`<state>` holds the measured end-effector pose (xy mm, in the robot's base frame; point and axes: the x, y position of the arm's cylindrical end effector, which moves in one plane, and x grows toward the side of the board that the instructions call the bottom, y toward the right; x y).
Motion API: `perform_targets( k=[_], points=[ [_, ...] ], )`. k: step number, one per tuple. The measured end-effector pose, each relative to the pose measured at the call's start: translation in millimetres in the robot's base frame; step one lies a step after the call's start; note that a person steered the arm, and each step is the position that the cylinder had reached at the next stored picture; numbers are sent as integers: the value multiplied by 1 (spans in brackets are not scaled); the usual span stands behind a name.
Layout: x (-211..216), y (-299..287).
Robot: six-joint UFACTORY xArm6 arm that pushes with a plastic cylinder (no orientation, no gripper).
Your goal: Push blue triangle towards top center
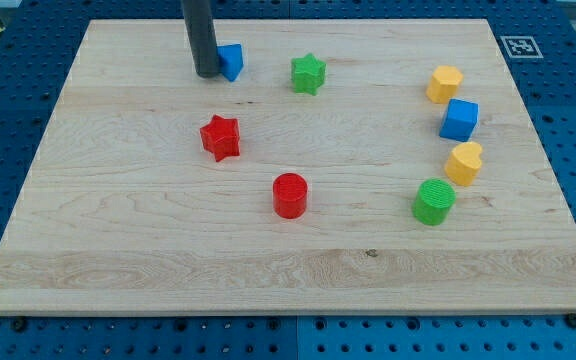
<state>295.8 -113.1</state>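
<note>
The blue triangle [231, 61] lies near the view's top, left of centre, on the wooden board [148, 230]. My dark rod comes down from the top edge and my tip [207, 74] rests on the board right against the triangle's left side, partly hiding it.
A green star [308, 73] sits to the right of the triangle. A red star [220, 137] and a red cylinder [290, 195] lie below. At the right are a yellow hexagon [445, 84], a blue cube [459, 119], a yellow heart [463, 163] and a green cylinder [433, 201].
</note>
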Motion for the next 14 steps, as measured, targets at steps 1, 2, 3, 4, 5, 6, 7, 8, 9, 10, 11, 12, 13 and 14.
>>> perform_targets(
  k=[1,2,3,4,5,6,7,8,9,10,11,12,13,14],
  points=[
    [-6,0],
    [-6,0],
    [-2,11],
    [-2,28],
    [-2,53],
    [-4,81],
    [-13,106],
    [-17,109],
    [-34,102],
    [-45,103],
    [-45,103],
    [-47,103],
    [-57,103],
    [-58,103]
  ],
)
